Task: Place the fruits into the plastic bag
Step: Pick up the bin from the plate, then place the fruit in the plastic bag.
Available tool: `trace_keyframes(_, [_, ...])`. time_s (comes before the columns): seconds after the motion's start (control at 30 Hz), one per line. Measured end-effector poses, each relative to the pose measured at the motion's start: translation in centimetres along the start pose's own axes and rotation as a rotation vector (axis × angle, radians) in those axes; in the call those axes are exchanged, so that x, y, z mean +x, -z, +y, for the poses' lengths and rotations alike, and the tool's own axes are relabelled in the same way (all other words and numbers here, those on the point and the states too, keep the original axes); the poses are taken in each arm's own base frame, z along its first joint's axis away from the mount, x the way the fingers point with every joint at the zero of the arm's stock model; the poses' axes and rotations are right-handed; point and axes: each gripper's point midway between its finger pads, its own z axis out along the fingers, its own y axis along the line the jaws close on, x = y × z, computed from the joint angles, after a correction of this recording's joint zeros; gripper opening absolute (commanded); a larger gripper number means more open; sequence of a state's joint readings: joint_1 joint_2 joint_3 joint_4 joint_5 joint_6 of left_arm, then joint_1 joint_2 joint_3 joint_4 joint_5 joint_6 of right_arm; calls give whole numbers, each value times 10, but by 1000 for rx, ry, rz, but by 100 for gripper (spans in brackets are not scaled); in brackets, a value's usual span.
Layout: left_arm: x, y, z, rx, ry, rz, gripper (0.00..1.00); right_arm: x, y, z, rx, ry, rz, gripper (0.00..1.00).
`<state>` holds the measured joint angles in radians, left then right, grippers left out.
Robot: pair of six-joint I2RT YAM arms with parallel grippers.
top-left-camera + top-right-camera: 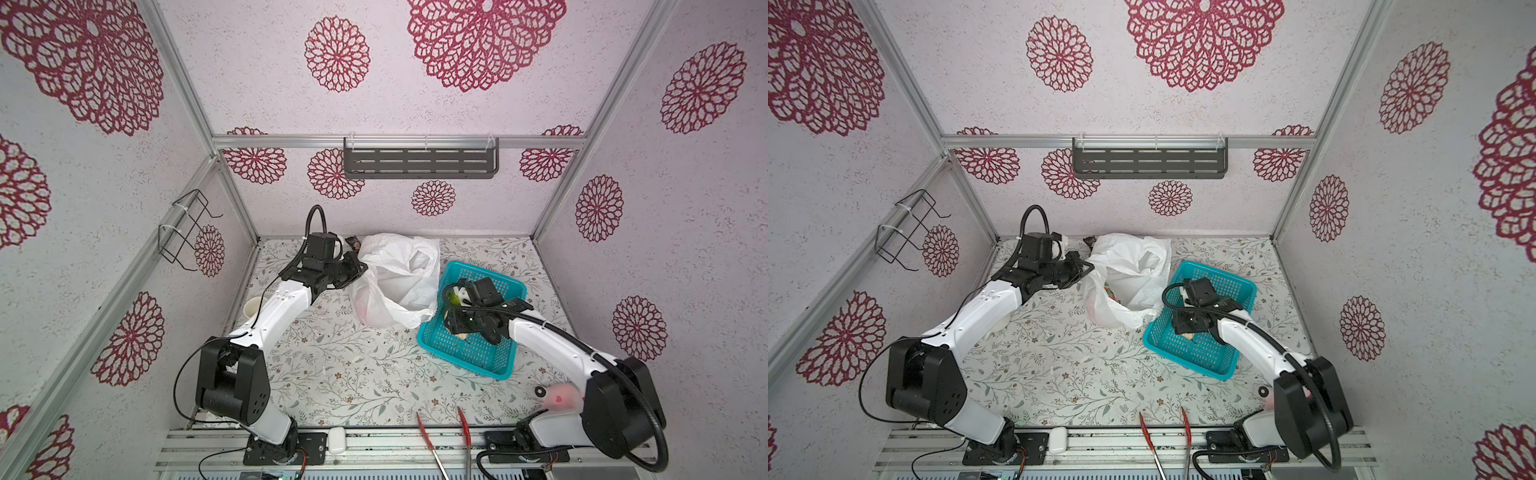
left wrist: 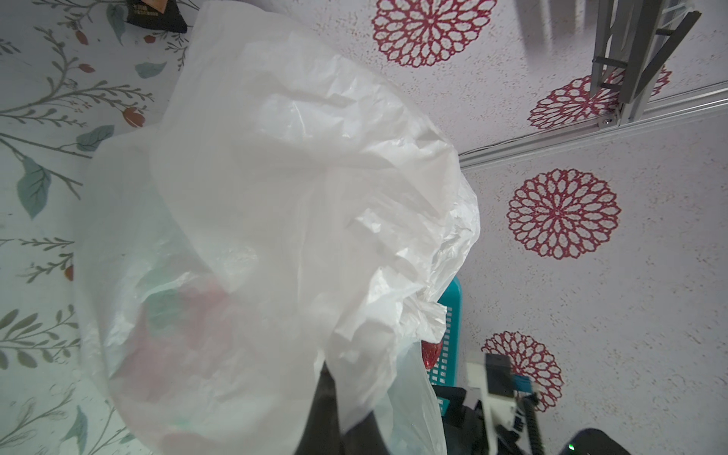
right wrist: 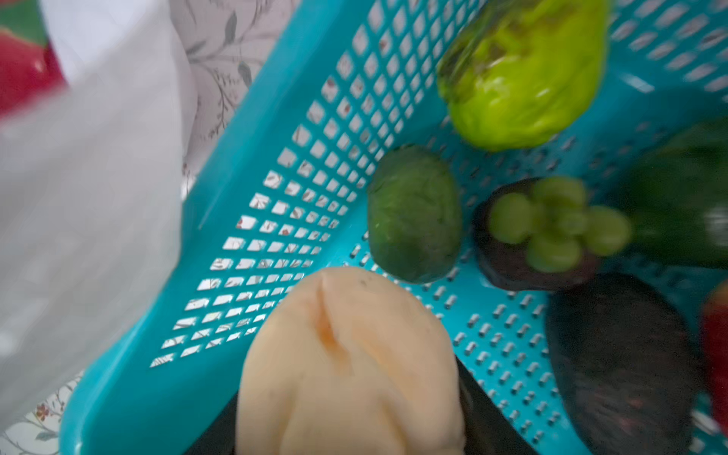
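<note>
The fruits (image 3: pixel 543 232) are being kept mostly in the teal basket (image 1: pixel 469 357), lying at 3 o'clock of the plastic bag (image 1: pixel 399 278), which is being seen toward 12 o'clock on the tabletop (image 1: pixel 353 374). Inside the basket the pale yellow fruit (image 3: pixel 350 366) is being clasped by the right end effector (image 1: pixel 455 326), beside a dark green round one (image 3: pixel 413 212) and a dark avocado (image 3: pixel 618 362). The bag's rim is being pinched at its 9 o'clock side by the closed left end effector (image 1: pixel 360 268), and a red shape (image 1: pixel 365 309) is being shown through its film.
</note>
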<state>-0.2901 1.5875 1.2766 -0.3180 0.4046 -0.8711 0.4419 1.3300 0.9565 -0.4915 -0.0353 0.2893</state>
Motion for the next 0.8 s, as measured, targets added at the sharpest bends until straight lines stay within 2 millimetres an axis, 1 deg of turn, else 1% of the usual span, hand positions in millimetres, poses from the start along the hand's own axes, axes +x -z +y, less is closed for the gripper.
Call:
trace_keyframes(0.1, [0,0,0,-1,-6,0,0,-27,23,0,9,-6,-103,35])
trace_keyframes(0.17, [0,1,-1,1,-8,-1,0,-48,36,8,-16,-2,-172,37])
trace_keyframes(0.2, [0,2,-1,2,-9,-2,0,-61,44,16,-38,6,-212,37])
trace_keyframes(0.27, [0,2,-2,3,-11,-3,0,-82,57,35,-95,29,-277,38])
trace_keyframes(0.33, [1,2,-2,2,-13,-2,0,-103,68,65,-171,74,-328,38])
trace_keyframes(0.4, [1,1,-3,2,-15,-2,0,-120,72,98,-253,119,-356,39])
trace_keyframes(0.43, [1,1,-3,2,-16,-2,0,-127,70,116,-298,144,-361,39])
trace_keyframes(0.5, [2,1,-4,0,-18,-3,0,-130,58,146,-375,195,-334,40])
trace_keyframes(0.53, [2,1,-4,0,-19,-3,0,-128,49,158,-404,216,-307,40])
trace_keyframes(0.6, [3,1,-5,0,-22,-3,0,-117,25,180,-450,263,-232,41])
trace_keyframes(0.63, [4,0,-6,2,-24,-2,0,-109,11,187,-462,279,-190,41])
trace_keyframes(0.7, [6,0,-8,3,-27,0,0,-94,-12,194,-472,298,-118,41])
trace_keyframes(0.8, [9,0,-11,8,-34,5,0,-71,-42,193,-452,303,-18,41])
